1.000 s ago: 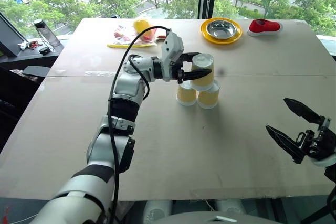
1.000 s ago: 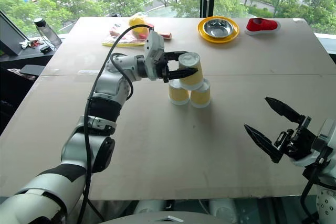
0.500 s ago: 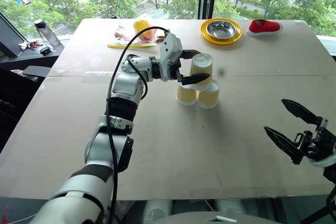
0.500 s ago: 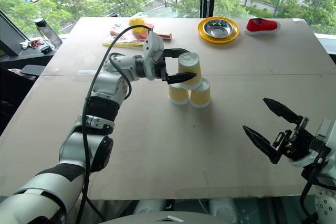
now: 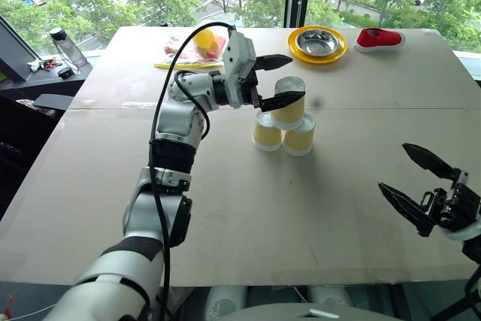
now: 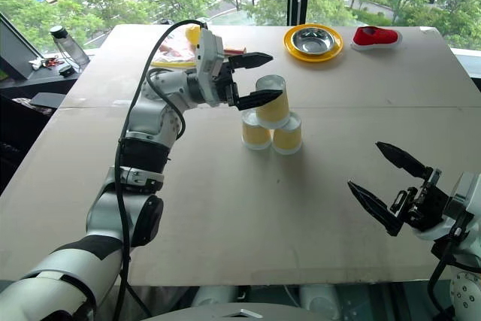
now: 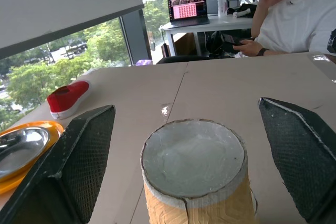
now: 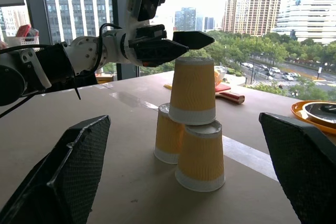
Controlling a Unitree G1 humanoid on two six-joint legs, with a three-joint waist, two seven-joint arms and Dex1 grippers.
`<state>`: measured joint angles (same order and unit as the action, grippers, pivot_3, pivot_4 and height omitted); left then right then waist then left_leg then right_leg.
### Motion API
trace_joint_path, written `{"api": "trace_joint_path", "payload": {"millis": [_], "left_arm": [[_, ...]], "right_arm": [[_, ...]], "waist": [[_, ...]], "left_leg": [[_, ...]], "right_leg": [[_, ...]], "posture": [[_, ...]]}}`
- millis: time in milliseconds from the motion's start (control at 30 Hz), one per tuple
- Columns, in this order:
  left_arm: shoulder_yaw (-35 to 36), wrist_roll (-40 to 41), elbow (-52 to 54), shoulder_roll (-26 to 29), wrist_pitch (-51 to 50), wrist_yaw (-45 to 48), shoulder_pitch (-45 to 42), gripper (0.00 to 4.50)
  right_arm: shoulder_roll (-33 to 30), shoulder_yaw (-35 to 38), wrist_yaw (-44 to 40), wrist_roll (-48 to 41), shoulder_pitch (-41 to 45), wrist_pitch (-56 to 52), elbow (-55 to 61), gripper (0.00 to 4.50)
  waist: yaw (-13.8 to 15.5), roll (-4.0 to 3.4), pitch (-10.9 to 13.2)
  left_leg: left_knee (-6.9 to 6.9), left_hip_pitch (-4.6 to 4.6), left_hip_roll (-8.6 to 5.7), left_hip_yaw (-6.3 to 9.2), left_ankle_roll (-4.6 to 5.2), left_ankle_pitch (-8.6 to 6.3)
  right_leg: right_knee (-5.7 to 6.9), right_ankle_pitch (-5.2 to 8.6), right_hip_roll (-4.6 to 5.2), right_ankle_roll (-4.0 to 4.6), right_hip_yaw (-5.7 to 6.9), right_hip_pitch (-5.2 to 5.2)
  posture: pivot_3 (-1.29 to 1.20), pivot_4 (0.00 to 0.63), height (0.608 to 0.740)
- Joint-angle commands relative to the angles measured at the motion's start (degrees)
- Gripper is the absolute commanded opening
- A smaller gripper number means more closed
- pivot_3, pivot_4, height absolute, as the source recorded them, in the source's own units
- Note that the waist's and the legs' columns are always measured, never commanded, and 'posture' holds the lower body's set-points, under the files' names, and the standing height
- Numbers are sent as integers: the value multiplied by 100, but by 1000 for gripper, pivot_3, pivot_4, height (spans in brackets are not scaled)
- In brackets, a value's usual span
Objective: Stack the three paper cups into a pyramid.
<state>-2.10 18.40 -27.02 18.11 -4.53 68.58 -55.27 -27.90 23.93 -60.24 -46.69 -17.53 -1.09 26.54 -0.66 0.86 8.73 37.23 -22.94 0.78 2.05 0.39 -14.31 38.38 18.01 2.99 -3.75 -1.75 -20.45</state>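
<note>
cups [image 8: 192,129] — ribbed matt paper | bowl [image 5: 316,41] — glossy steel | table [image 5: 248,208] — matt

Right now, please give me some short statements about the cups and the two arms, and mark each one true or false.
1. The top cup rests upside down on two lower cups. True.
2. The left gripper is clamped on the top cup. False: its fingers stand open, clear of it.
3. The right gripper holds a cup. False: it is open and empty.
4. The yellow plate with a steel bowl sits beyond the cups. True.
</note>
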Motion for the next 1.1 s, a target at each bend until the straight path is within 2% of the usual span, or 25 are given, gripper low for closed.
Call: {"api": "trace_joint_path", "payload": {"millis": [33,200,333,500,667,800,933,1000,1100], "left_arm": [[213,278,438,3,8,-51,-118,4477],[641,834,1035,5,-490,-467,-159,4477],[877,1376,2137,476,-1464,-624,360,4477],[1173,1686,3511,1609,-2458,-708,2019,4477],[1638,1483,4110,2261,-2488,-866,3814,4477],[1840,1200,4318,2216,-2218,-1292,4876,4477],[1557,566,4252,1796,-1599,-1857,5853,4477],[1417,342,4163,1629,-1336,-2002,6109,4477],[1282,-25,4042,1484,-1010,-2292,6290,4477]], "right_arm": [[3,30,-70,-47,25,112,55,4500],[-2,-64,-126,-12,56,104,-3,4500],[72,-188,-286,86,138,185,-327,4500],[16,-283,-581,267,352,235,-1172,4500],[-111,-396,-834,850,688,592,-2180,4500],[-204,-478,-972,1172,856,803,-2857,4500],[-333,-614,-962,1627,934,1012,-3383,4500],[-353,-623,-946,1679,990,1039,-3492,4500],[-389,-623,-939,1752,1102,1140,-3687,4500]], "waist": [[0,0,0],[-4,0,0],[-37,-4,-2],[-93,-19,-5],[-68,-19,-5],[-3,-19,-5],[59,-17,-4],[24,-39,-20],[-1,-23,-11]], "left_leg": [[0,0,0,0,0,0],[1,0,1,1,0,0],[1,2,4,0,-1,0],[-9,23,27,-15,-3,1],[0,26,38,-23,2,-1],[-2,28,38,-24,2,-2],[-4,27,38,-24,2,-2],[-5,33,38,-29,2,-3],[-13,47,36,-36,3,-3]], "right_leg": [[0,0,0,0,0,0],[2,0,0,0,0,0],[3,0,0,0,-3,0],[13,1,-7,2,-27,0],[16,1,-7,3,-37,0],[14,1,-5,3,-36,0],[14,1,1,4,-36,0],[12,0,1,5,-41,2],[9,0,3,6,-54,13]], "posture": [[0,150,740],[0,150,740],[0,150,740],[0,150,740],[0,150,740],[0,150,740],[0,150,740],[0,150,740],[0,150,740]]}}
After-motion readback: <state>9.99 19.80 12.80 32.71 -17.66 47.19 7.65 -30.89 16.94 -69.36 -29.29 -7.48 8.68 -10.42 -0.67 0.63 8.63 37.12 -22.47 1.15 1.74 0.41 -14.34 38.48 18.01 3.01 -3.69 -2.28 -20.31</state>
